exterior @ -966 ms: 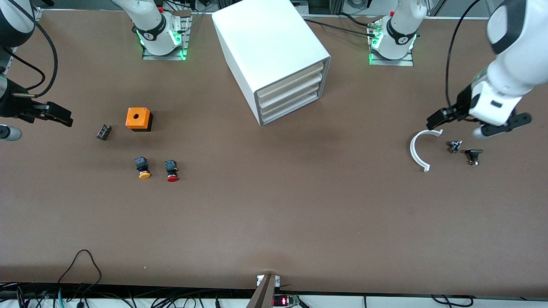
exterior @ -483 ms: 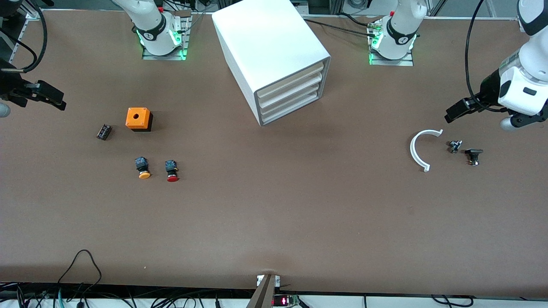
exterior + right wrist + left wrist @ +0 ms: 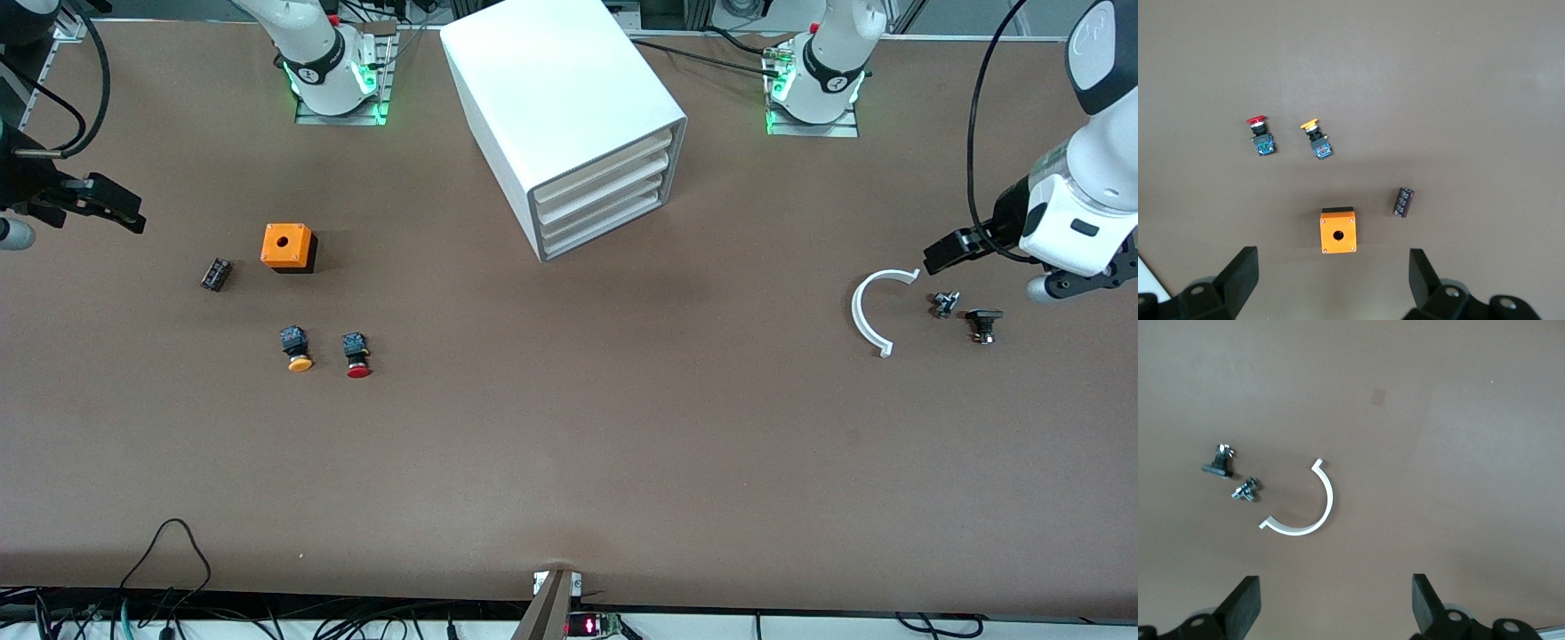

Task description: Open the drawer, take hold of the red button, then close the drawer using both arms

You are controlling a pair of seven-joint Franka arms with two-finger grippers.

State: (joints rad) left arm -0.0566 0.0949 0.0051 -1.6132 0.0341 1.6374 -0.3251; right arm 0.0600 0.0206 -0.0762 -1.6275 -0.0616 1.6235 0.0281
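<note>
The white cabinet stands between the two bases, and all of its drawers are shut flush. The red-capped button lies on its side on the table, nearer to the front camera than the cabinet and toward the right arm's end; the right wrist view shows the button too. My right gripper hangs open and empty over the table's end by the orange cube. My left gripper hangs open and empty over the table beside the white arc.
A yellow-capped button lies beside the red one. An orange cube with a hole and a dark capacitor sit farther back. At the left arm's end lie a white arc and two small dark parts.
The left arm has shifted slightly outward toward its own end of the table. The left gripper has risen a little beside the white arc. Nothing on the table has moved.
</note>
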